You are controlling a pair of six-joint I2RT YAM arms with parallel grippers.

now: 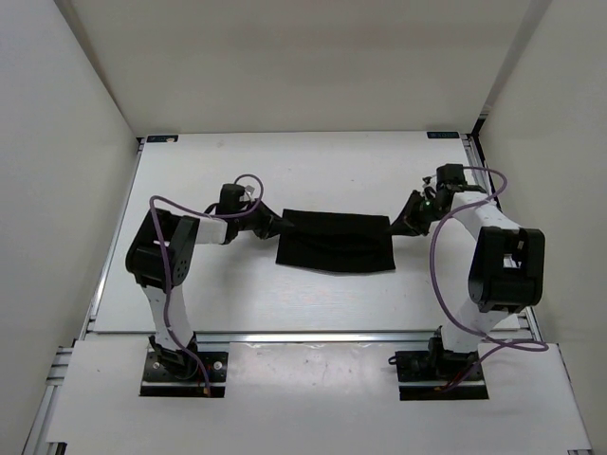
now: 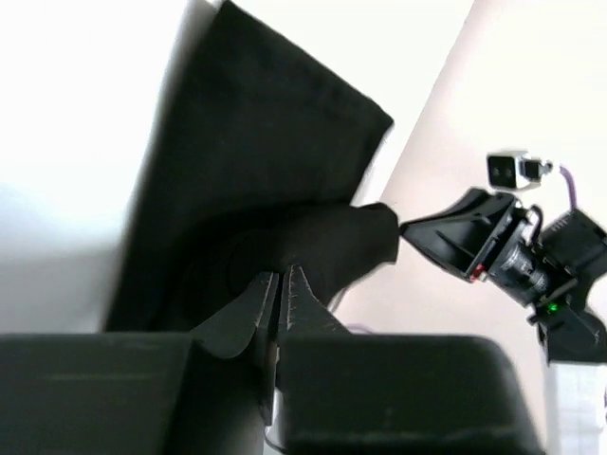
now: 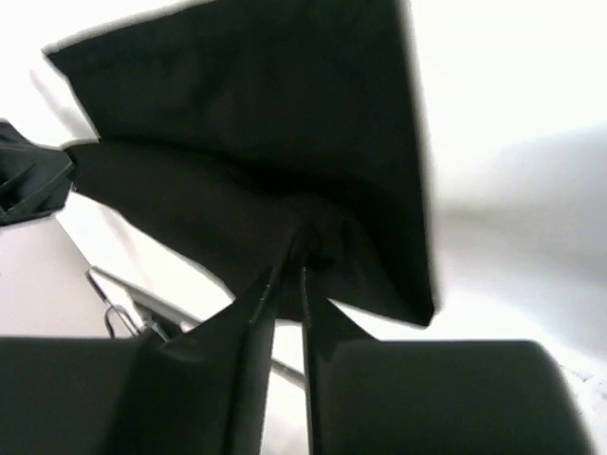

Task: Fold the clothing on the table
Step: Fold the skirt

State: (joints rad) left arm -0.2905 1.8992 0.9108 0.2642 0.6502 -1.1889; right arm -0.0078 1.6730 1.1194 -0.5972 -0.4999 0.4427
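The clothing (image 1: 335, 241) lies long axis left-right between both arms; left pincer (image 1: 276, 226) and right pincer (image 1: 399, 226) each clamp one end

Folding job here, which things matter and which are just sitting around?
Job: black garment, table, left hand, right hand.
Incidental: purple cables, black corner marks, white walls.

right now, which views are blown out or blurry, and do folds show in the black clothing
top external: even light, sharp, but the clothing reads as flat black, folds barely visible; left wrist: table blown out white, left claw blurred up close; right wrist: same glare, clothing edges soft, right claw a dark silhouette
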